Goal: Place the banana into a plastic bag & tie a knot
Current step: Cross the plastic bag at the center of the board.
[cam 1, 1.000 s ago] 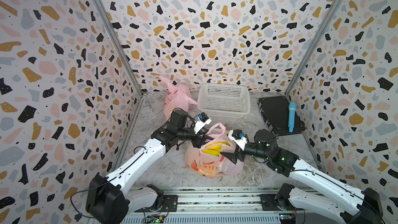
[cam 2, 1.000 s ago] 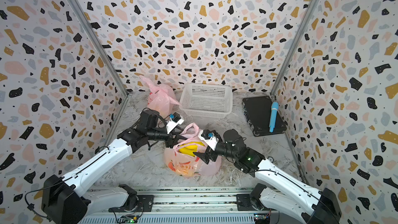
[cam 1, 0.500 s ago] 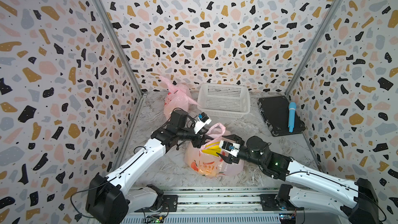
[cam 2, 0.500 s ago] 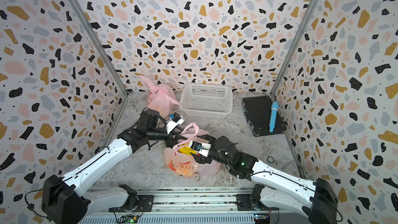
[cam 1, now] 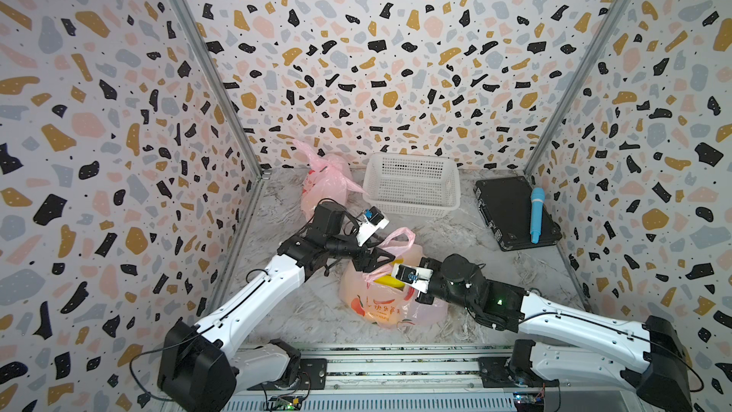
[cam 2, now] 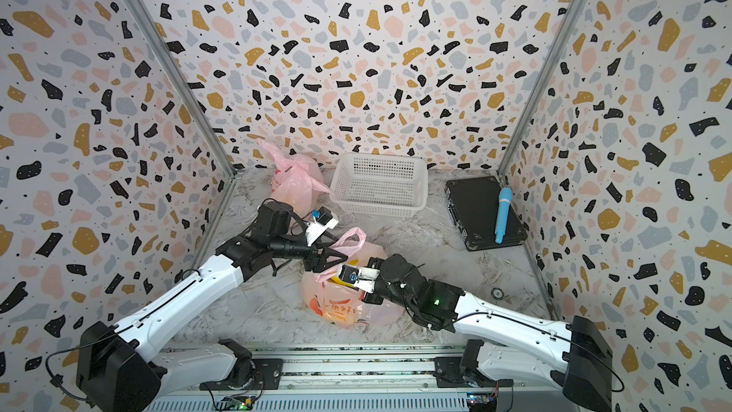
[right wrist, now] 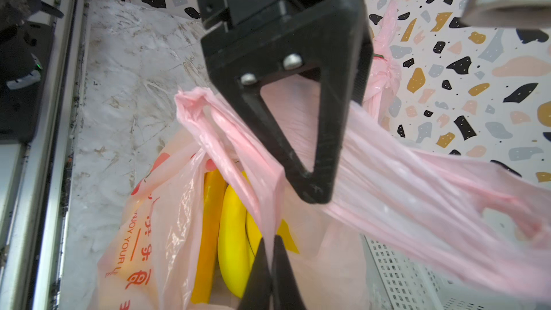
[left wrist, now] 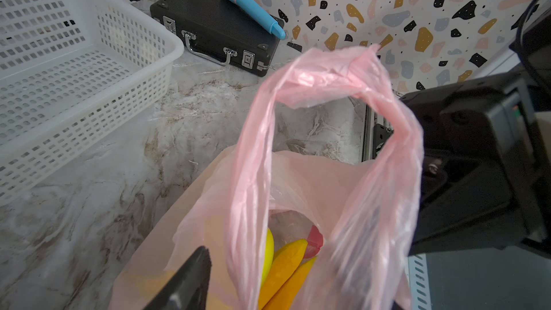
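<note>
- While the banana [right wrist: 232, 234] lies inside the pink bag [cam 1: 380, 307] on the marble table [cam 1: 317, 311] between the two arms, the bag's mouth is not yet tied.
- Right gripper [right wrist: 270, 253]: fingers pressed together, pinching one twisted handle strip [right wrist: 238, 159] just above the fruit.
- Left gripper [cam 1: 376, 262]: fingers stand apart, and the other handle loop [left wrist: 328, 79] runs up between them. We cannot tell whether it bears on either finger.
- Key relation: the banana's long axis runs away from the right fingers, down into the bag. Both handles rise above it. The handle loop sits on the left arm's side, so that arm is nearer.
- We judge the next step to be crossing the two handles; a slack loop may slip off.
</note>
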`<state>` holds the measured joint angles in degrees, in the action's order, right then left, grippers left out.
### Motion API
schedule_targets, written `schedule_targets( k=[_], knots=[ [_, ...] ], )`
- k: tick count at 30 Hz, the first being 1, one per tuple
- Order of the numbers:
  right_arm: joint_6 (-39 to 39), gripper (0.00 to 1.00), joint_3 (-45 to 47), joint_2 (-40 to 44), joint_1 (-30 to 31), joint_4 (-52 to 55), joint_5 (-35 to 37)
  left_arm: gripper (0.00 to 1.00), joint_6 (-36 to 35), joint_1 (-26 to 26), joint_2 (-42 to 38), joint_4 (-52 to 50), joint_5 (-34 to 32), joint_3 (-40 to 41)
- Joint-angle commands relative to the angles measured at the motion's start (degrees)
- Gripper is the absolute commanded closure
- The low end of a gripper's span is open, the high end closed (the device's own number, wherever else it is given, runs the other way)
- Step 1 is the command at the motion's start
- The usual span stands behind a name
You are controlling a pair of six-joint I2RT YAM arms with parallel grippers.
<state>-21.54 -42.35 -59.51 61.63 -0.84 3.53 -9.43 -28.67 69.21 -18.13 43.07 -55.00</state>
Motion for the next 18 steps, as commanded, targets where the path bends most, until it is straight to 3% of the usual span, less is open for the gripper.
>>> schedule_targets(
  k=[1, 7, 11, 18],
  knots=[
    [9.62, 1.0, -2.4, 3.33, -4.95, 5.63, -9.27, 0.34, -0.33, -0.16, -1.46, 1.25, 1.16, 0.81],
    [21.6, 1.0, -1.52, 3.19, -14.84, 4.71, -25.7, 0.32, -0.53, -0.16, -3.02, 1.96, 0.57, 1.9],
    [28.74, 1.0, -2.23, 0.36, -17.66, 0.9, -34.59, 0.26, -0.7, -0.16, -3.38, 2.72, -0.19, 2.9],
    [39.2, 1.0, -1.65, -2.27, -20.67, -5.4, -43.21, 0.14, 1.56, -0.16, -4.09, 4.54, -6.26, 4.69]
  ],
)
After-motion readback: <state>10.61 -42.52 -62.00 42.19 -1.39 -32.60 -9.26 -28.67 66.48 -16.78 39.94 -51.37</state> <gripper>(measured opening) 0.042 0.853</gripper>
